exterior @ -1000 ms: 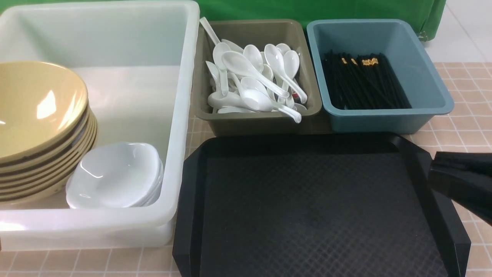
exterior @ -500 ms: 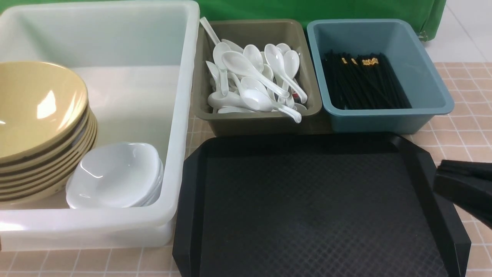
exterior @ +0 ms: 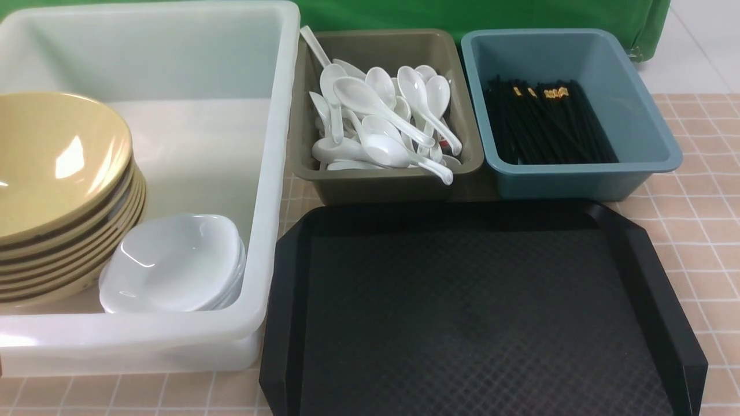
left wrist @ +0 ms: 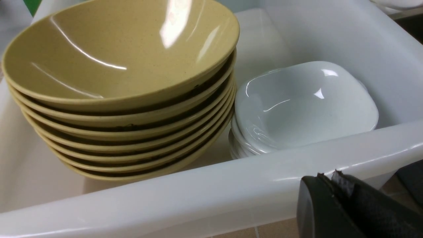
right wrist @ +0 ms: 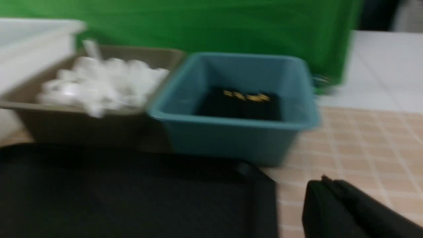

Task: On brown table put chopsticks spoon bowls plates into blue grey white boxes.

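A white box (exterior: 272, 173) at the left holds a stack of tan bowls (exterior: 58, 196) and a stack of small white plates (exterior: 173, 263); both also show in the left wrist view, the bowls (left wrist: 125, 66) and the plates (left wrist: 304, 102). A grey box (exterior: 381, 179) holds several white spoons (exterior: 381, 121). A blue box (exterior: 578, 176) holds black chopsticks (exterior: 543, 124). My left gripper (left wrist: 327, 180) is shut and empty, just outside the white box's near wall (left wrist: 198, 195). My right gripper (right wrist: 325, 183) is shut and empty, over the tiled table beside the tray. Neither gripper shows in the front view.
A black tray (exterior: 474, 312) lies empty in front of the grey and blue boxes. The tiled brown table (exterior: 705, 202) extends to the right of the tray. A green cloth (exterior: 474, 14) hangs behind the boxes.
My right gripper has drawn back to the right and out of the front view. Nothing else has moved.
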`<action>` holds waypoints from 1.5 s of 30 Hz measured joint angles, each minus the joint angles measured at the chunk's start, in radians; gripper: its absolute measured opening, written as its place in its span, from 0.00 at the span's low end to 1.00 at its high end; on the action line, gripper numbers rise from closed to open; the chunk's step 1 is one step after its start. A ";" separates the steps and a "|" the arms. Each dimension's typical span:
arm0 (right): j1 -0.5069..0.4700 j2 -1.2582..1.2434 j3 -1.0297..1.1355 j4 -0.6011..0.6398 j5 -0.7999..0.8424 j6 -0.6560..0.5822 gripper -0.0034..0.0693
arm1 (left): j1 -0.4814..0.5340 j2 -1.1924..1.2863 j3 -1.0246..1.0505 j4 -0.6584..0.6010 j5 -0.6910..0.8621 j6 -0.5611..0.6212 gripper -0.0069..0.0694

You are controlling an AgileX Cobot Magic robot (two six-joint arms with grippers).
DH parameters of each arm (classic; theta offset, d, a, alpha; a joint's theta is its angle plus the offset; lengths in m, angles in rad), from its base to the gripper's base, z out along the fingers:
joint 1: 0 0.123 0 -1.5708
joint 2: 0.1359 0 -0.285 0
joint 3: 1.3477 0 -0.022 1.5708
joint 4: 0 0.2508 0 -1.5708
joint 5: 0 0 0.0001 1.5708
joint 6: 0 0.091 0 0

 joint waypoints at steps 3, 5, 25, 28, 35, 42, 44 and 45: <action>-0.097 -0.115 0.057 0.000 0.023 0.009 0.10 | 0.000 0.000 0.000 0.000 0.000 0.000 0.09; -0.134 -0.157 0.057 0.000 0.072 0.017 0.10 | 0.000 0.000 0.000 0.000 0.000 0.000 0.09; -0.162 -0.168 0.058 0.009 0.253 0.018 0.10 | 0.000 0.000 0.000 -0.003 -0.001 0.000 0.09; -0.162 -0.168 0.058 0.009 0.254 0.018 0.10 | 0.000 0.000 0.000 -0.003 -0.001 0.000 0.09; -0.162 -0.168 0.058 0.009 0.254 0.018 0.10 | 0.000 0.000 0.000 -0.003 -0.001 0.000 0.09; -0.162 -0.168 0.058 0.009 0.254 0.018 0.10 | 0.000 0.000 0.000 -0.003 -0.002 0.000 0.09; -0.162 -0.168 0.058 0.010 0.254 0.018 0.10 | 0.000 -0.001 0.000 -0.017 -0.012 -0.005 0.09; -0.162 -0.168 0.058 0.010 0.255 0.018 0.10 | 0.000 -0.003 0.004 -0.035 -0.032 -0.006 0.09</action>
